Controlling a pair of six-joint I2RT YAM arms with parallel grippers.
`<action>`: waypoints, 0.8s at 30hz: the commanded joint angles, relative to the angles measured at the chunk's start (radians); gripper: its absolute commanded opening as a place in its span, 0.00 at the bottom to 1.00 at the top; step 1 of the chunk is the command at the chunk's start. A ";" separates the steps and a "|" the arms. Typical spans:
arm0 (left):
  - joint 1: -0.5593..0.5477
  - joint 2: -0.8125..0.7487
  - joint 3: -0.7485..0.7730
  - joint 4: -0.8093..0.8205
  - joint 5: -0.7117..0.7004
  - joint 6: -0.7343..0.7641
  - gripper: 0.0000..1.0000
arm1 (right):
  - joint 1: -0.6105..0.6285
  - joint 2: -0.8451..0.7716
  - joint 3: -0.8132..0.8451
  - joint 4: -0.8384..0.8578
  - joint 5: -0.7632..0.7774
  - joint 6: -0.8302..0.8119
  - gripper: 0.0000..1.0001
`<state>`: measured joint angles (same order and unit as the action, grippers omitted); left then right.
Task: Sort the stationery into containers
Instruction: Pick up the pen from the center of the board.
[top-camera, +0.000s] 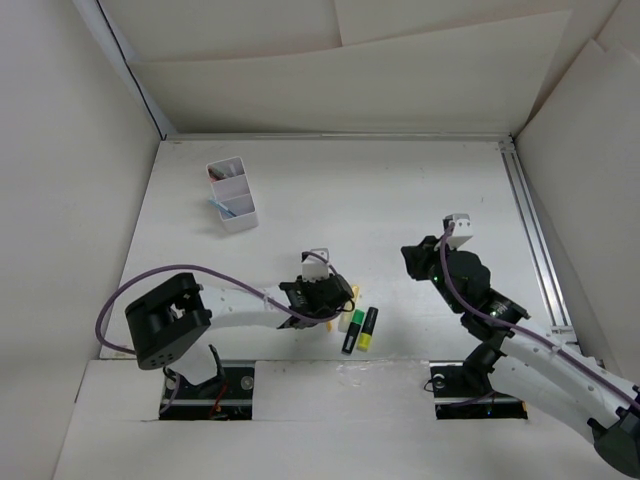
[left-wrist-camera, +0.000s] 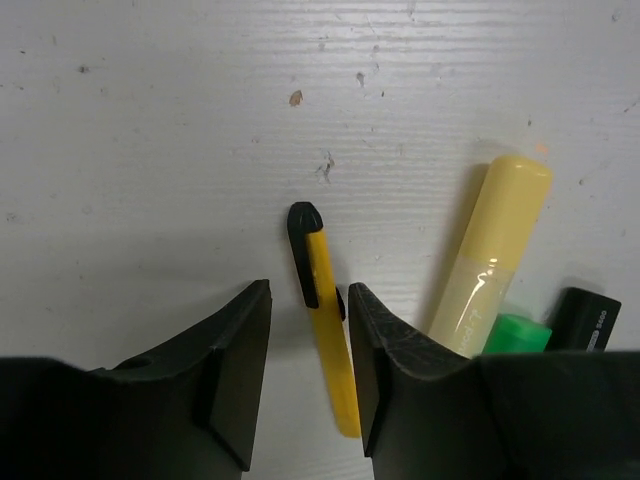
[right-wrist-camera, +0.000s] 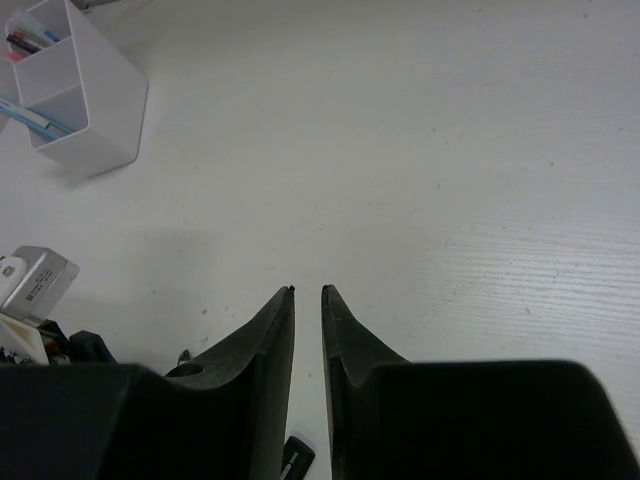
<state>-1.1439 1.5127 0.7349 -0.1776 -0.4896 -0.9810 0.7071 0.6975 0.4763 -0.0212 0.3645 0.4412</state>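
A thin yellow pen (left-wrist-camera: 325, 330) with a black clip lies on the table between the fingers of my left gripper (left-wrist-camera: 310, 300), close to the right finger. The jaws are open and low over it. In the top view the left gripper (top-camera: 335, 297) is at the table's near middle. Beside it lie a pale yellow highlighter (left-wrist-camera: 490, 250), a green highlighter (left-wrist-camera: 518, 332) (top-camera: 352, 325) and a yellow highlighter (top-camera: 367, 328). The white three-compartment box (top-camera: 232, 195) (right-wrist-camera: 75, 100) stands at the far left and holds some pens. My right gripper (top-camera: 410, 255) (right-wrist-camera: 307, 290) is empty above the table, jaws nearly together.
White walls close in the table on the left, back and right. A metal rail (top-camera: 530, 230) runs along the right side. The left arm's wrist camera (right-wrist-camera: 30, 280) shows at the left edge of the right wrist view.
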 joint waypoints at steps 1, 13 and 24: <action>-0.004 0.003 0.027 -0.043 -0.055 -0.044 0.33 | -0.005 0.000 0.042 0.026 -0.015 -0.006 0.23; -0.004 0.102 0.086 -0.042 -0.084 -0.024 0.18 | -0.005 0.000 0.042 0.035 -0.036 -0.006 0.26; -0.004 0.101 0.210 -0.118 -0.213 -0.005 0.00 | -0.005 0.019 0.042 0.044 -0.055 -0.006 0.27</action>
<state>-1.1439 1.6268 0.8730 -0.2459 -0.5957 -0.9634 0.7071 0.7204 0.4763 -0.0189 0.3210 0.4412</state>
